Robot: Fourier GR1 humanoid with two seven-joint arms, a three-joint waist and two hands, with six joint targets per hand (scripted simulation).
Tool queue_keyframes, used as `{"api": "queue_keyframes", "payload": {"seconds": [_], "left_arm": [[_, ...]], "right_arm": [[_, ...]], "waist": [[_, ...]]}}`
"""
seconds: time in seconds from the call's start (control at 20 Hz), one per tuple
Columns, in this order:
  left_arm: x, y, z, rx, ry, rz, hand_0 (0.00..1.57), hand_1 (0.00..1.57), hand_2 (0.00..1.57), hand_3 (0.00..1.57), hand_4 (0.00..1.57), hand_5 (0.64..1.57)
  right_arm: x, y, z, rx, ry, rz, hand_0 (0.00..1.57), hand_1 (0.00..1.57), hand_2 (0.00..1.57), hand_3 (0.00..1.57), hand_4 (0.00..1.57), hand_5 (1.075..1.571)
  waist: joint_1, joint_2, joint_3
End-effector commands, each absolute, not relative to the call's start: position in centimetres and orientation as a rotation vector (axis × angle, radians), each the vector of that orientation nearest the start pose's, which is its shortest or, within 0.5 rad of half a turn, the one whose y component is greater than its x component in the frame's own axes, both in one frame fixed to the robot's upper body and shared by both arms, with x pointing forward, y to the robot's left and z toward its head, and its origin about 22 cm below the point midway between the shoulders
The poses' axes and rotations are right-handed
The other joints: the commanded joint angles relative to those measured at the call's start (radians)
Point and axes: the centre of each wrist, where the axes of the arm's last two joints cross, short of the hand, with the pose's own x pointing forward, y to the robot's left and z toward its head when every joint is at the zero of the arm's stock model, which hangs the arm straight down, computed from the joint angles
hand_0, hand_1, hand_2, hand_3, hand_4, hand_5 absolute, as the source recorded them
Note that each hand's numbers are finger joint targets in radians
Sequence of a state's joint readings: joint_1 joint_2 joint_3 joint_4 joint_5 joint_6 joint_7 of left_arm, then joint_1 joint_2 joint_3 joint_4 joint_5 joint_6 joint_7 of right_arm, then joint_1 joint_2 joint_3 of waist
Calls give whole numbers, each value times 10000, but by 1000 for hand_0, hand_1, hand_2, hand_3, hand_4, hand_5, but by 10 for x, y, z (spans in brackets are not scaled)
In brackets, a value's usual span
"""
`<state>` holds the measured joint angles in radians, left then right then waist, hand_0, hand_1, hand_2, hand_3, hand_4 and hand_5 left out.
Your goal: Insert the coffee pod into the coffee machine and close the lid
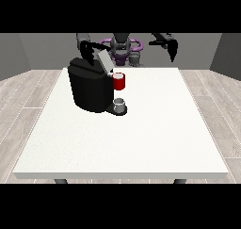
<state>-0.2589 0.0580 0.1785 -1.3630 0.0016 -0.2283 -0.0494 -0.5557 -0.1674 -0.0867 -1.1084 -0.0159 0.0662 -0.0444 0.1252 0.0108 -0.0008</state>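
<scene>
Pod step looks done or nearly done: no loose coffee pod visible anywhere on the desk (141,143), so I judge it's already in the coffee machine (89,89), or hidden by it. Can't confirm from this angle.

Step in hand: closing the lid (104,61). It stands tilted up, grey flat panel, hinged at the machine's top. The hand at the view's left (87,51) sits right behind the lid's upper end, touching or just beside it; can't tell which, and can't tell how its fingers lie. The hand at the view's right (172,49) hangs well apart near the far right corner, fingers pointing down and fairly straight, holding nothing.

Next move, my read: push the lid's top edge forward and down until it seats flat. Needs contact high on the panel and a push along the hinge arc, not sideways.

Materials/shapes:
- Machine: black, rounded blocky body, matte, near the far left part of the desk.
- Red cylinder section (119,81) at its front, glossy.
- Small grey cup (119,104) on the base under the spout, round, smooth.
- Desk: white, flat, plain square top.
</scene>
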Motion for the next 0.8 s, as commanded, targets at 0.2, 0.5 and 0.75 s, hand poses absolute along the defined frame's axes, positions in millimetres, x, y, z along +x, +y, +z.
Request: {"api": "queue_keyframes", "payload": {"seconds": [0.2,0.5,0.75], "left_arm": [[300,265,36,-1263,-16987,-1537,0,0,0,0,124,1571],[292,245,14,-572,-16636,-1293,0,0,0,0,0,1571],[304,277,21,-384,-16736,-1259,0,0,0,0,0,1571]], "right_arm": [[381,-225,49,-81,-16891,2317,0,0,0,0,0,1571],[384,-205,56,187,-16926,2921,0,0,0,0,0,1571],[396,-181,89,329,-17119,3238,0,0,0,0,77,1571]], "waist": [[405,521,9],[30,349,8],[-90,468,6]]}}
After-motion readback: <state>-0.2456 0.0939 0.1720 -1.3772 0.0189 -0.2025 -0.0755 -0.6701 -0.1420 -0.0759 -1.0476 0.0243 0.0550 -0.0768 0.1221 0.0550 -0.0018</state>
